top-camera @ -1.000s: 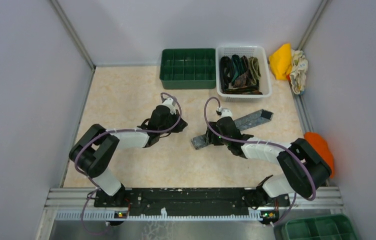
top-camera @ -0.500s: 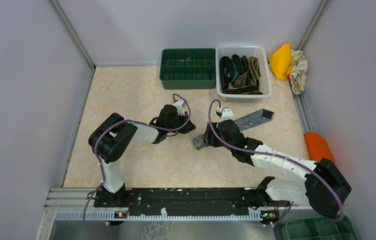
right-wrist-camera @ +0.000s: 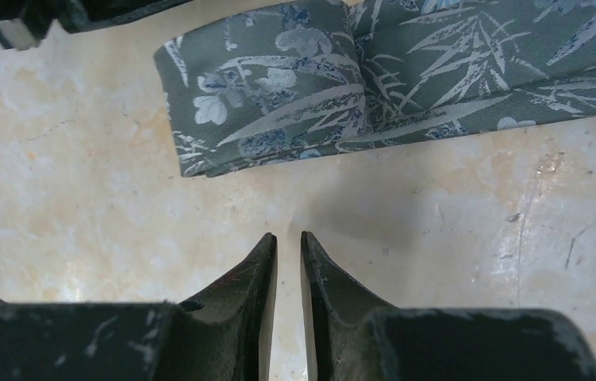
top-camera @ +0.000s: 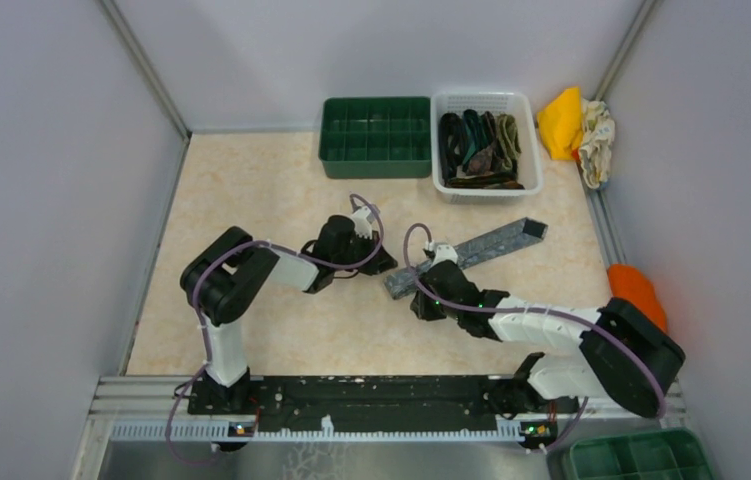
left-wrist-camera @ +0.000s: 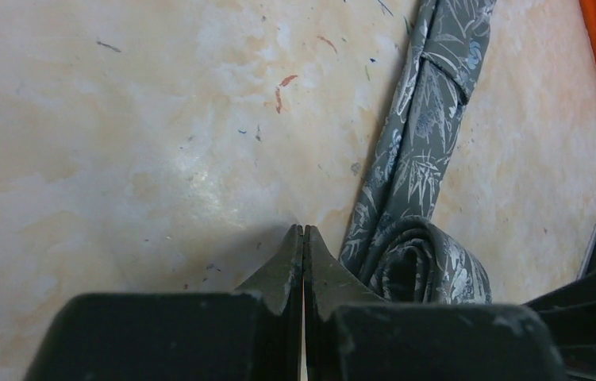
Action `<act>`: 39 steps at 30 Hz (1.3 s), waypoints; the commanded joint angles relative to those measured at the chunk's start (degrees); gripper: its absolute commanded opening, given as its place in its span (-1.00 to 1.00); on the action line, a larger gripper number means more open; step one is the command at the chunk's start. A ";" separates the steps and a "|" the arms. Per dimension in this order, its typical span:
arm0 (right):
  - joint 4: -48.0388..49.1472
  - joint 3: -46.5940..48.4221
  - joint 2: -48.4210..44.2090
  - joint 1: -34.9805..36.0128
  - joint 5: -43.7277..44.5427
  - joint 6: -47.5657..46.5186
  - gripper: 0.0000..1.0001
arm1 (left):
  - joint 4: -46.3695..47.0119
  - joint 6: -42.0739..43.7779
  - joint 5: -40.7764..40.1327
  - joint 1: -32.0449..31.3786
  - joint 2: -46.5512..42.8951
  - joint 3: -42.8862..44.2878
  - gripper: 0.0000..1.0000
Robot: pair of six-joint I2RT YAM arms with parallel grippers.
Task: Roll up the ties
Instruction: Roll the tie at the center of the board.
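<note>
Grey patterned tie (top-camera: 491, 243) lies flat on the surface (top-camera: 251, 200), running on a slant from mid-table up toward the white basket (top-camera: 535, 150). Its near end is curled into a small loose coil, and that coil sits just beside the left tool (left-wrist-camera: 303, 234). Left tool's fingers are pressed tight together, tips on the surface, nothing between them. Over on the other side, the right tool (right-wrist-camera: 288, 238) hovers low just short of the tie's near end. There's only a thin slit between its fingers, with bare surface showing through and no fabric in the gap. So the tie is held by neither arm.

At the far edge the white basket holds a heap of dark ties (top-camera: 481, 145), green, black and brown all tangled up. The green divided tray (top-camera: 376, 135) is touching its left side. There's a yellow cloth (top-camera: 559, 122) in the far right corner and an orange cloth (top-camera: 636, 290) at the right edge.
</note>
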 commanded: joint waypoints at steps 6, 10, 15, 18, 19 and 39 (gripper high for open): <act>7.99 5.55 11.29 0.53 4.22 -2.90 -0.65 | 4.16 -1.77 3.16 -1.97 1.40 -1.43 -1.00; 8.21 7.92 13.07 0.52 4.62 -4.02 -0.65 | 4.58 -2.24 3.51 -3.14 1.81 -1.46 -1.00; 6.35 9.31 12.49 0.53 4.03 -5.05 -0.66 | 3.12 -1.70 1.68 -3.27 1.49 -1.10 -1.00; 3.56 8.68 9.24 0.64 3.80 -5.65 -0.66 | -1.81 -0.68 -4.82 -2.87 -0.86 0.14 -1.00; 1.97 8.65 7.58 0.95 4.28 -6.04 -0.65 | -4.44 -0.91 -8.10 -2.45 -1.77 0.78 -1.00; -27.35 37.62 21.40 16.50 28.60 -21.53 0.43 | -36.35 -14.67 -54.29 2.96 -53.49 -15.77 -1.00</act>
